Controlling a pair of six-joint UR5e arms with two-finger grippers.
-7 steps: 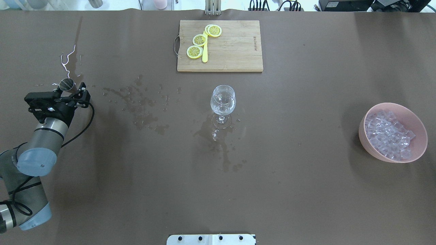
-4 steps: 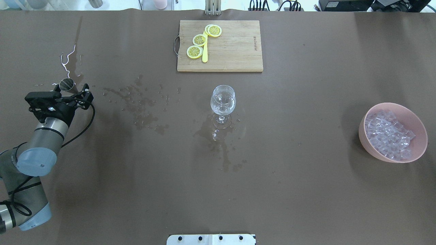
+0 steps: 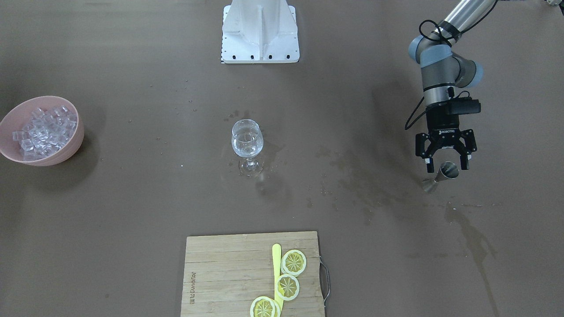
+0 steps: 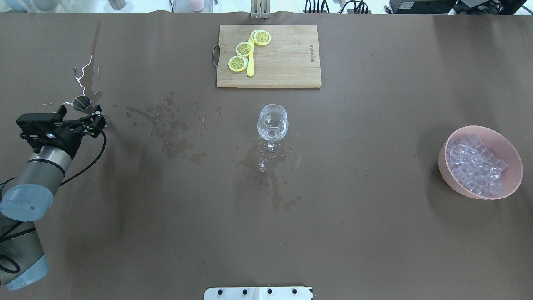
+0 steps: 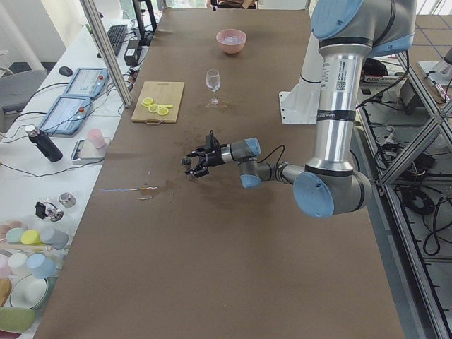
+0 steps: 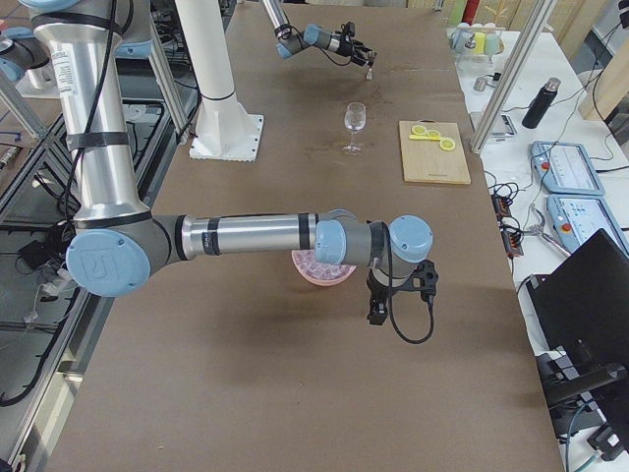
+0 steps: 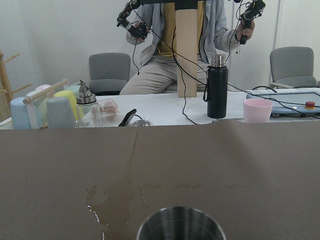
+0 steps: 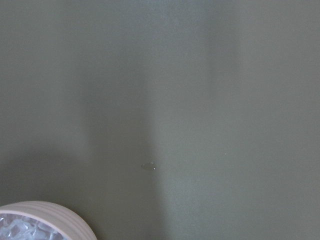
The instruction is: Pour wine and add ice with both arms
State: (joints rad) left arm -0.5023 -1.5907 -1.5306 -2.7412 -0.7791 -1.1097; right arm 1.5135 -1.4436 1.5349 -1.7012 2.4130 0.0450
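A clear wine glass (image 4: pixel 272 123) stands mid-table with a little colourless wine in its bowl; it also shows in the front view (image 3: pixel 247 141). A pink bowl (image 4: pixel 514 175) at the right holds several small clear ice cubes (image 4: pixel 474 164). A small metal cup (image 4: pixel 82 103) stands at the far left. My left gripper (image 4: pixel 79 111) is open and empty, its fingertips just short of the cup (image 3: pixel 447 169). The cup's rim fills the bottom of the left wrist view (image 7: pixel 180 227). My right gripper (image 6: pixel 398 295) shows in the right side view, beside the bowl; I cannot tell its state.
A wooden cutting board (image 4: pixel 287 62) with lemon slices (image 4: pixel 243 49) and a yellow knife lies behind the glass. Dark wet stains (image 4: pixel 175 129) spread between cup and glass and in front of the glass. The white pedestal (image 3: pixel 260 31) stands at the robot's side.
My left arm has drawn slightly up and back, away from the metal cup, with the gripper now fully open. The cup, glass and bowl have not moved.
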